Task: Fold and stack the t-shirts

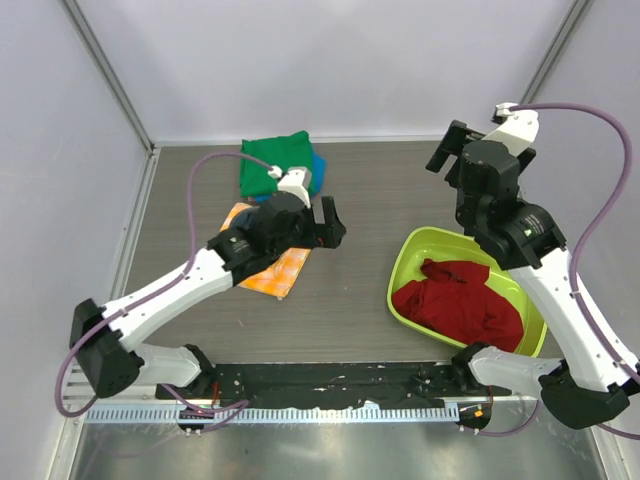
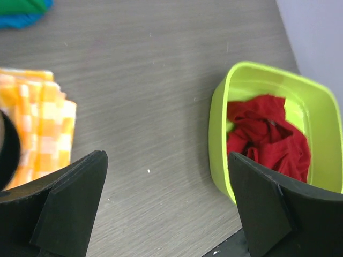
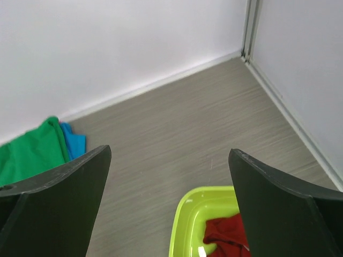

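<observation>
A crumpled dark red t-shirt (image 1: 465, 305) lies in a lime green basin (image 1: 405, 262) at the right. A folded green t-shirt (image 1: 272, 160) rests on a blue one (image 1: 318, 166) at the back of the table. My left gripper (image 1: 333, 224) hangs open over bare table between the checked cloth and the basin, holding nothing. In the left wrist view the left gripper (image 2: 166, 158) has the red shirt (image 2: 268, 134) just right of it. My right gripper (image 1: 447, 165) is raised behind the basin, open and empty. Below the right gripper (image 3: 170, 151) shows the red shirt (image 3: 228, 233).
An orange-and-white checked cloth (image 1: 272, 268) lies folded under the left arm, also in the left wrist view (image 2: 40, 118). White walls with metal rails close the table's back and sides. The green shirt (image 3: 27, 155) and blue shirt (image 3: 72, 140) sit near the back wall.
</observation>
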Controlling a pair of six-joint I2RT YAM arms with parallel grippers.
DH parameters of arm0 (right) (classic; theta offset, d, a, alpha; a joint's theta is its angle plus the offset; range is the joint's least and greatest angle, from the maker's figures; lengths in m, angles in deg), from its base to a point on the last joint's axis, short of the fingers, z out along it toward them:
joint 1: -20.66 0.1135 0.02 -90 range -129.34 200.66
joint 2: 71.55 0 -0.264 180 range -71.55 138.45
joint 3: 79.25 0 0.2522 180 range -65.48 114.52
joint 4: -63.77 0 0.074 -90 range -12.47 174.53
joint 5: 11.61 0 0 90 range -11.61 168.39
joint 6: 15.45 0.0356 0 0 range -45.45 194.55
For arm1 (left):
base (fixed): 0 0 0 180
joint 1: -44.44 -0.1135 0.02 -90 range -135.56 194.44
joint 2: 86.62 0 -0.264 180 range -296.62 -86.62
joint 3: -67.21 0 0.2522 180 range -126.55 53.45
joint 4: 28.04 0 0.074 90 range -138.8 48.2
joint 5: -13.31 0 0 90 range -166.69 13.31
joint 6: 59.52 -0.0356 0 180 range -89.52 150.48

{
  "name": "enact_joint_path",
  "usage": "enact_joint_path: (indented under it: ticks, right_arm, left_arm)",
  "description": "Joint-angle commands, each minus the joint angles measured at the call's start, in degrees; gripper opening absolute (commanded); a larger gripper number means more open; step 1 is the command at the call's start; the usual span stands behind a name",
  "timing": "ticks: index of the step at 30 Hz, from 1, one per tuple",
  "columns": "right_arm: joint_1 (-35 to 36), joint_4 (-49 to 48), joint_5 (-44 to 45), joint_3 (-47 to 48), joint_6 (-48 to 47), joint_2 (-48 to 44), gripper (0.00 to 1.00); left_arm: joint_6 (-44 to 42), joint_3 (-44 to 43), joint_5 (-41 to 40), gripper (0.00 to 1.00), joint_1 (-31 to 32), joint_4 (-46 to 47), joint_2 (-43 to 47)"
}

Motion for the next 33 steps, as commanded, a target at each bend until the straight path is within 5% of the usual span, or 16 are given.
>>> enact_joint_path:
  ticks: [1,20,33]
  right_arm:
    - [0.24,2.66,-4.16,-1.98,2.64,-0.77,0.98]
    - [0.24,-1.2,-12.52,-12.79,1.94,-3.14,0.98]
    - [0.24,-2.87,-16.39,-15.43,2.47,-3.76,0.98]
  left_arm:
    - [5.01,8.47,6.69,1.0,-0.19,8.26,-5.11]
    - [9.85,16.57,-4.03,1.0,-1.42,12.75,-19.97]
    - [8.1,20.44,0.18,1.0,-13.89,11.87,-20.33]
